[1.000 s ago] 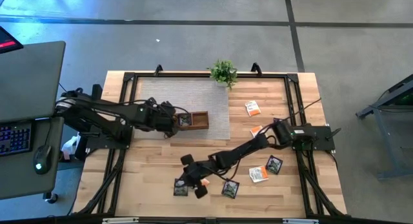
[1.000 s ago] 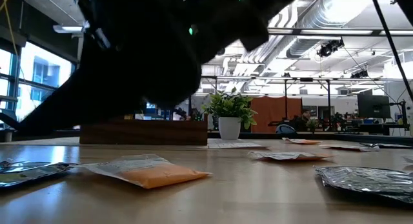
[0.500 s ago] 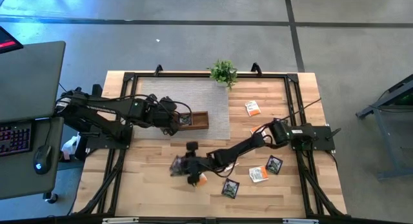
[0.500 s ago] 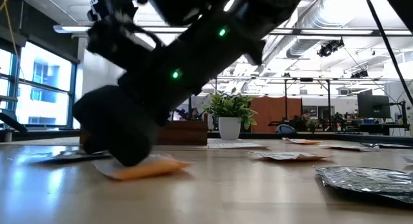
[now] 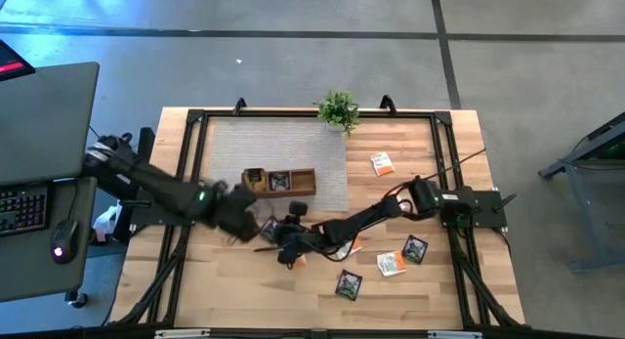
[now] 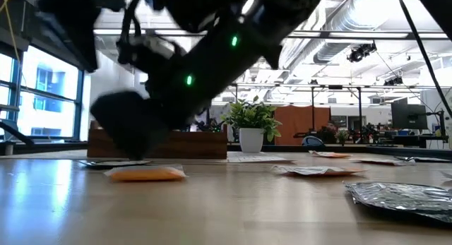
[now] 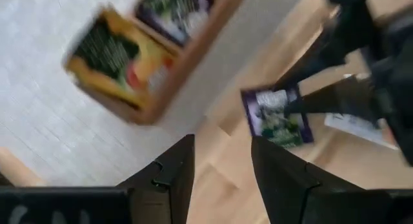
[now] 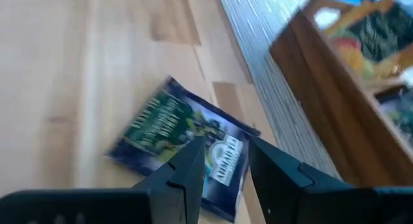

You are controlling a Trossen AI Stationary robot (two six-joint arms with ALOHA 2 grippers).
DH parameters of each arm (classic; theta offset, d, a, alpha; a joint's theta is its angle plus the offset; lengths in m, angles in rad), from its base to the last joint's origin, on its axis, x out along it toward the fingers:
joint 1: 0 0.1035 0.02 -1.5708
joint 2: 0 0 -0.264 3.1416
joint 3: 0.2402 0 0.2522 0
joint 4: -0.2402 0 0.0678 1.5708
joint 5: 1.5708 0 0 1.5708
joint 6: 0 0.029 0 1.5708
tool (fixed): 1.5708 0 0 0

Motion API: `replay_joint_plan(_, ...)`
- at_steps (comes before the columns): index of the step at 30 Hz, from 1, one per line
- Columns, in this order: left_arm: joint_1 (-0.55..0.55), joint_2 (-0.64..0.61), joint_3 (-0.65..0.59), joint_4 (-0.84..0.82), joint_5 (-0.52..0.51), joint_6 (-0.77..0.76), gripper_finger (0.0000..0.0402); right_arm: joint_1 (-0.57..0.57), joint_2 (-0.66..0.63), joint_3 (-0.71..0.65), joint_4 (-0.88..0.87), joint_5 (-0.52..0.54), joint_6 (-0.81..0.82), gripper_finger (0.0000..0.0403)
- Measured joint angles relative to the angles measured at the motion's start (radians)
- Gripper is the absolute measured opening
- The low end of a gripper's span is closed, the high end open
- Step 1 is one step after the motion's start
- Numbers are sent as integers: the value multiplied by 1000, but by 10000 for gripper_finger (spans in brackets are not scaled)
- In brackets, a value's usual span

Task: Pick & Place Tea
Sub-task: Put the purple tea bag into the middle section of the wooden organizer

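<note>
A dark green-and-purple tea sachet (image 8: 181, 143) lies flat on the wood (image 5: 269, 229) just near of the brown tray (image 5: 278, 181). My right gripper (image 8: 226, 166) is open, its fingertips over the sachet's edge on the arm's side. My left gripper (image 7: 222, 159) is open too. It hovers over the table (image 5: 249, 225) beside the tray's left end, with the same sachet (image 7: 276, 115) ahead of it. The tray (image 7: 161, 62) holds a yellow-green sachet and a purple one. An orange sachet (image 6: 145, 174) lies near the dark one (image 6: 113, 162). My right gripper comes at the dark sachet slanting down from the table's right. One fingertip (image 7: 300, 106) shows at the sachet's right edge (image 7: 290, 111). I cannot tell whether it touches. The sachet lies flat on the table.
More sachets lie on the right half: an orange one (image 5: 381, 163) toward the far side, and an orange one (image 5: 393, 264) and two dark ones (image 5: 415, 248) (image 5: 349, 283) toward the near side. A potted plant (image 5: 338, 109) stands at the far edge. A grey mat (image 5: 322, 153) lies under the tray.
My right gripper has swept from the near edge toward the tray, and the dark sachet has travelled with it along the table to a spot just short of the tray. The orange sachet shifted a little as well. My left gripper drew back from the tray toward the near edge.
</note>
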Motion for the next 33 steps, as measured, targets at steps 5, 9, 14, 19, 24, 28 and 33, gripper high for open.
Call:
replay_joint_plan(5,-211,0,-163,200,-77,-331,149,17,-47,0,-66,-10,-13,116)
replay_joint_plan(9,-292,0,-331,518,-88,-546,149,-13,-68,1,-115,-192,39,116)
replay_joint_plan(14,-334,1,-500,810,-149,-695,149,-83,-56,2,-126,-404,111,116)
replay_joint_plan(19,-332,59,-587,940,-186,-743,149,-114,-56,1,-136,-384,53,116)
replay_joint_plan(24,-332,122,-597,970,-209,-830,149,-113,-46,4,-170,-434,88,116)
replay_joint_plan(28,-332,164,-596,1047,-242,-861,149,-113,-14,7,-169,-402,131,101)
replay_joint_plan(33,-317,215,-586,1128,-263,-870,149,-107,32,8,-72,-438,181,70)
